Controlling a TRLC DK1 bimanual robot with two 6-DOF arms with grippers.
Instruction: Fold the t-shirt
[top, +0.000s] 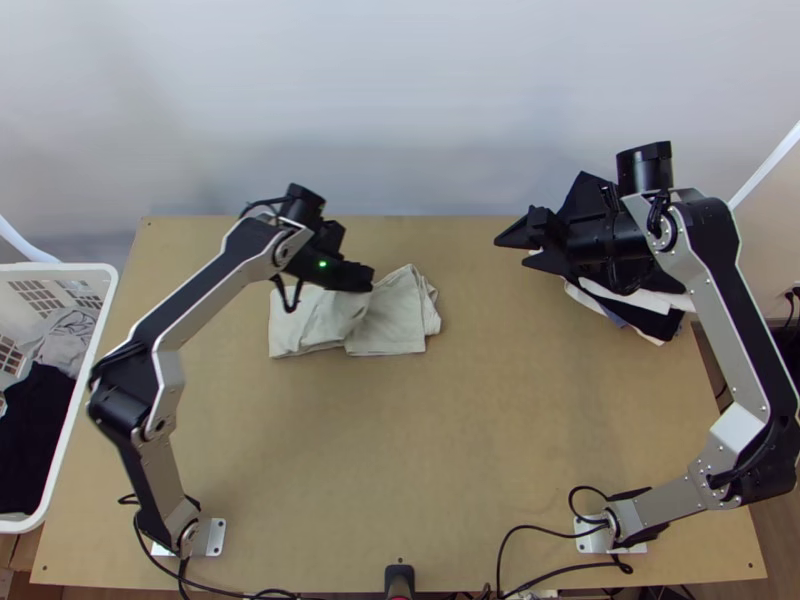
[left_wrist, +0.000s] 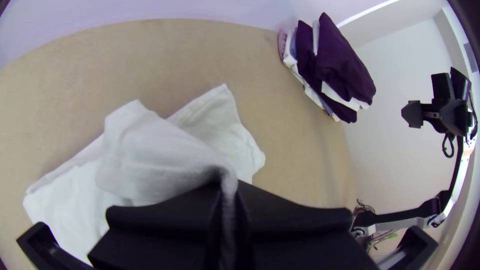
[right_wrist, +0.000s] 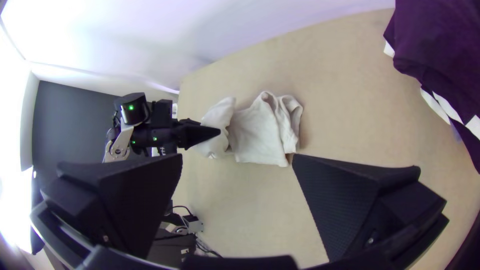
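T-shirt (top: 398, 322) asking for a slow, flat fold

The t-shirt is lying on the bench (top: 450, 430), left of the stack of clothes (left_wrist: 345, 70) and well apart from it, bunching into a ridge near its middle. The left end effector (left_wrist: 228, 187) is clenching that ridge, cloth running between its fingers. The right end effector (top: 512, 253) is hovering beside the stack, fingers standing apart, holding nothing. The step in hand is probably laying a fold over. Doing it well is likely calling for lowering the pinched cloth gently, lining its edge up with the layer beneath, then releasing. Pulling hard is risking dragging everything. Layers nearest the stack are sitting unevenly, so they are probably needing squaring up.
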